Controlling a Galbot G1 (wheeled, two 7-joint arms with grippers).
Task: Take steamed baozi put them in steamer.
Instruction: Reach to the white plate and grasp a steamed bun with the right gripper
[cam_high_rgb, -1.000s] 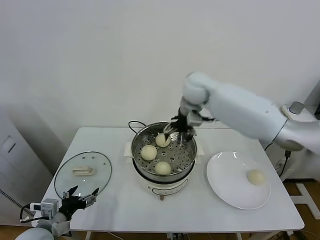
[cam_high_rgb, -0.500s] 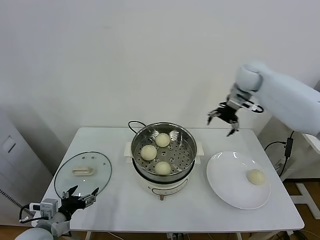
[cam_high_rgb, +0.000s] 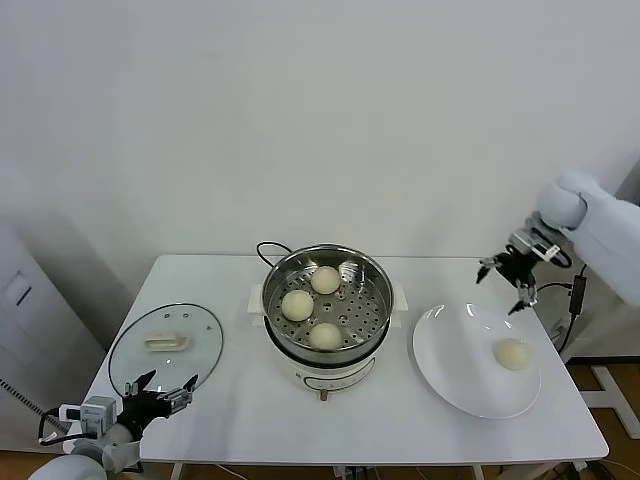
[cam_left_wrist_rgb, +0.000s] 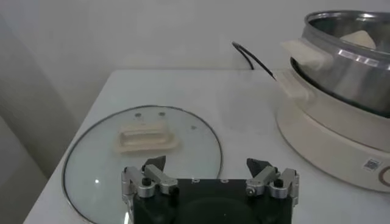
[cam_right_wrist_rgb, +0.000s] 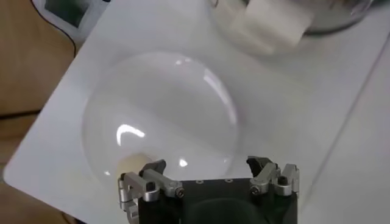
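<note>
Jaws apart; steamer (cam_high_rgb: 327, 300) label unreadable

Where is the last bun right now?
In the head view, the bun sits on the plate right of the steamer, below the open right gripper.

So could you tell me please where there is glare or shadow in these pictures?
Right wrist view: bright glints on the plate, and the last bun is partly hidden behind the right gripper. Left wrist view: small glints on the glass lid, a bright band on the steamer wall. Head view: even light, a soft shadow under the steamer.
</note>
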